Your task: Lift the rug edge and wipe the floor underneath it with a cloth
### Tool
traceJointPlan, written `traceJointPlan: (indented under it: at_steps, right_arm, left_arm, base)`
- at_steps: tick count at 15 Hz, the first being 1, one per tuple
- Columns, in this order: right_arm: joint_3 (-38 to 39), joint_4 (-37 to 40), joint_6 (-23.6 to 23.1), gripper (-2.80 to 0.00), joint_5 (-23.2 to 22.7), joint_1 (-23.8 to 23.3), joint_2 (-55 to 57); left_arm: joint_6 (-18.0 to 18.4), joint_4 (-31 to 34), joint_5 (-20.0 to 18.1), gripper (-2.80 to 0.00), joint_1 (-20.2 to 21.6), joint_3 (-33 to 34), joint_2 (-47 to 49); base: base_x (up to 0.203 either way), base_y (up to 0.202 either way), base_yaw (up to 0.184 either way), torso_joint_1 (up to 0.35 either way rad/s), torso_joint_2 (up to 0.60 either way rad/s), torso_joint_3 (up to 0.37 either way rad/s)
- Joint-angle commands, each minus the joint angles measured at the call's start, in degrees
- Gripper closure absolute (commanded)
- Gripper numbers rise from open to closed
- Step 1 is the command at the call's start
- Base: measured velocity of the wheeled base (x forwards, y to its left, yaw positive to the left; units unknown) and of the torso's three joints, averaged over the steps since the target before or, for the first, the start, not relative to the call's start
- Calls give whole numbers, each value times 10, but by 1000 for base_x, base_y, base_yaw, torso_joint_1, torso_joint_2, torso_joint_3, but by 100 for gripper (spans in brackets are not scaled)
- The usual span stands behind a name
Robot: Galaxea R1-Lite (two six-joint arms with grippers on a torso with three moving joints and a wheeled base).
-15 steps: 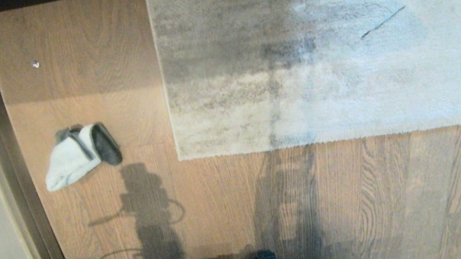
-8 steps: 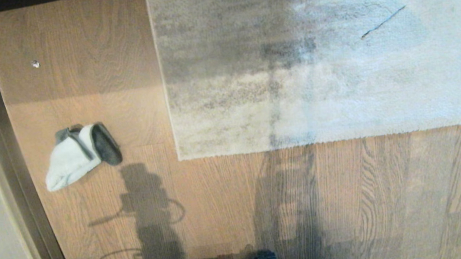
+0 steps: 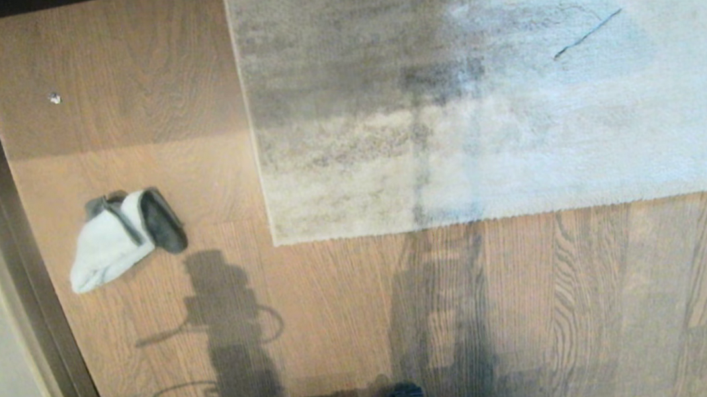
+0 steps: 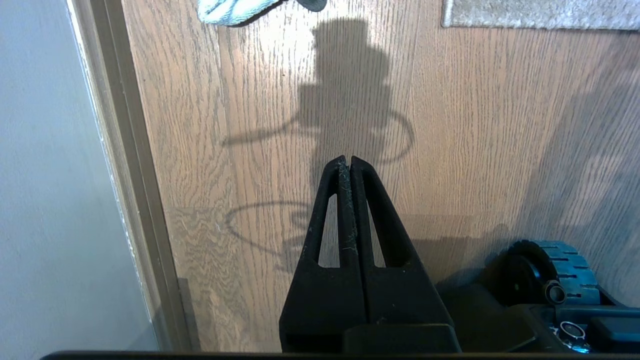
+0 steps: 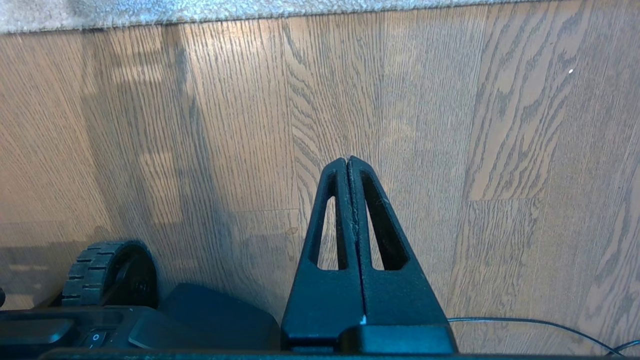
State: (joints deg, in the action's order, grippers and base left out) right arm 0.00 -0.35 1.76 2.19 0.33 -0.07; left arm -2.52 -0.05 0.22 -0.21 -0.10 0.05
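Left tool (image 4: 349, 161) (pressed together, empty) above floor (image 3: 339, 306); cloth (image 3: 112, 242) beside skirting (image 3: 21, 263).

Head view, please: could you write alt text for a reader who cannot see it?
A crumpled grey-white cloth lies on the wood floor, left of the flat grey rug's corner. Neither arm shows, only their shadows.

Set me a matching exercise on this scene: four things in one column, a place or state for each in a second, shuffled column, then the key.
Things
1. cloth
2. rug edge
3. left gripper
4. skirting strip

Places or states
A. lying flat on the floor, not lifted
B. shut, holding nothing
C. running along the wall on the robot's left
D. crumpled on bare planks, left of the rug's corner

Pairs: 1-D, 2-A, 3-B, 4-C
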Motion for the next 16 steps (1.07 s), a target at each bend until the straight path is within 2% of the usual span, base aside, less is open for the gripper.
traceJointPlan:
  at_steps: [1, 16]
  right_arm:
    - [0, 0, 0, 0, 0, 0, 1]
    - [0, -2, -1, 0, 0, 0, 1]
  left_arm:
    - [0, 0, 0, 0, 0, 0, 0]
    - [-1, 0, 0, 0, 0, 0, 0]
  base:
    - [0, 0, 0, 0, 0, 0]
    - [0, 0, 0, 0, 0, 0]
